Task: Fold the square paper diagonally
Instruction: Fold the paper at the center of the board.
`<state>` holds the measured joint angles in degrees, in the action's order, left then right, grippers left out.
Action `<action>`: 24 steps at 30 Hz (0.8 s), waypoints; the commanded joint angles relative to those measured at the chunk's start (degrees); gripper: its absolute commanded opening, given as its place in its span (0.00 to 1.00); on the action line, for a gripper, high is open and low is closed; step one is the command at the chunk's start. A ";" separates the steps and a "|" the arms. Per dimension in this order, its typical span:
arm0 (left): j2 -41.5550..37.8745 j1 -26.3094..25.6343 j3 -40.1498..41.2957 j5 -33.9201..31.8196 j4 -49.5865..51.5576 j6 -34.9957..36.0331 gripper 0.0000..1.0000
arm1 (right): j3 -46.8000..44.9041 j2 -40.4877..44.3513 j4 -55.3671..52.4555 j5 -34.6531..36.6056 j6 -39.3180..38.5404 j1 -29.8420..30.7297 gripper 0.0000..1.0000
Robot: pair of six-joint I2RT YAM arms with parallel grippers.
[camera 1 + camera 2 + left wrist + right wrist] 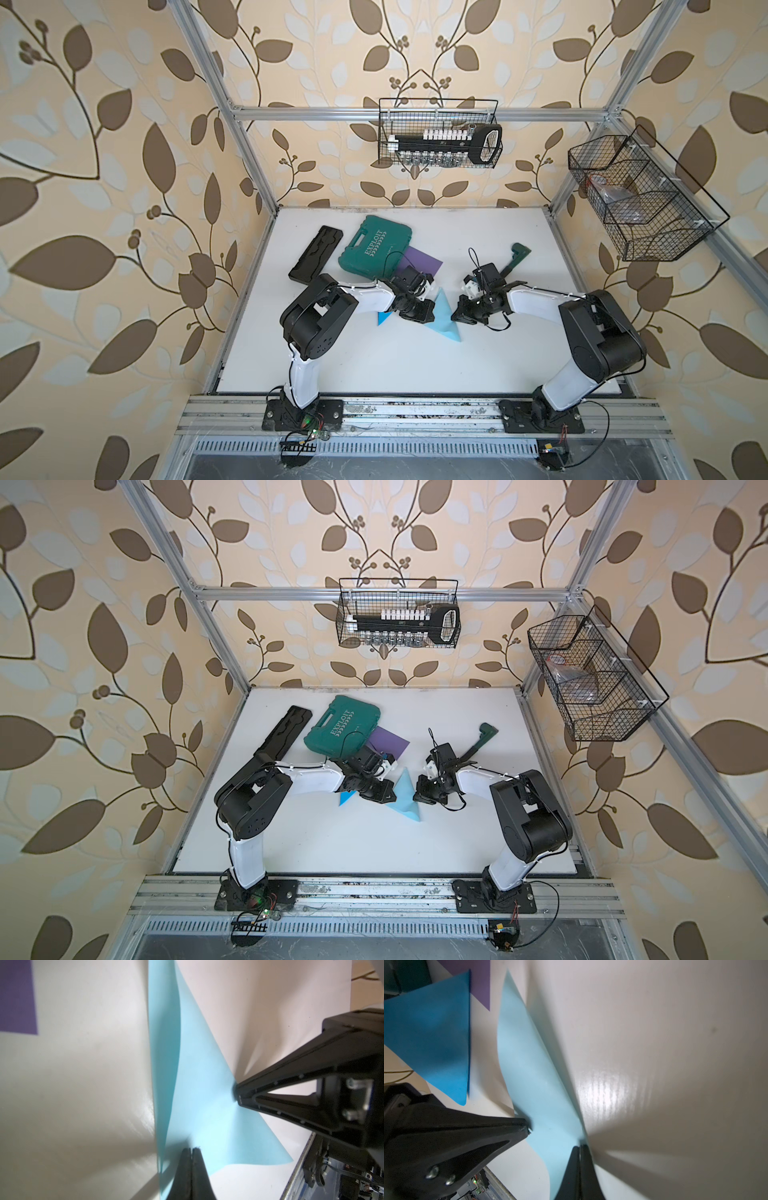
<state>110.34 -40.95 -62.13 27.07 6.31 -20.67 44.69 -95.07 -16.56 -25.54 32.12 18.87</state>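
Light-blue paper sits mid-frame in both top views, bowed up on the white table; left gripper and right gripper each have fingers shut tight and pressed down on top of the paper.

- The left arm and right arm are showing glossy white link shells between bulky black joint housings.
- Thin black cables are looping off both wrists.
- The left gripper and right gripper are showing matte black tapered fingers, with silver screws glinting.
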 commanded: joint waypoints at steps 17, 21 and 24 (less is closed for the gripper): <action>2.44 0.17 1.09 -5.10 7.53 2.12 0.00 | 0.60 6.93 -3.54 1.72 6.37 6.00 0.00; 2.16 0.17 1.13 -5.43 7.60 2.37 0.00 | 1.55 4.45 -2.45 1.96 9.17 7.46 0.00; 2.24 0.17 0.91 -5.50 7.88 2.47 0.00 | 1.57 3.53 -1.72 2.08 11.21 8.46 0.00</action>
<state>110.34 -40.93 -62.17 27.03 6.46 -19.64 44.97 -90.35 -18.92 -23.35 40.25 26.52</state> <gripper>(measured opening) 0.045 0.047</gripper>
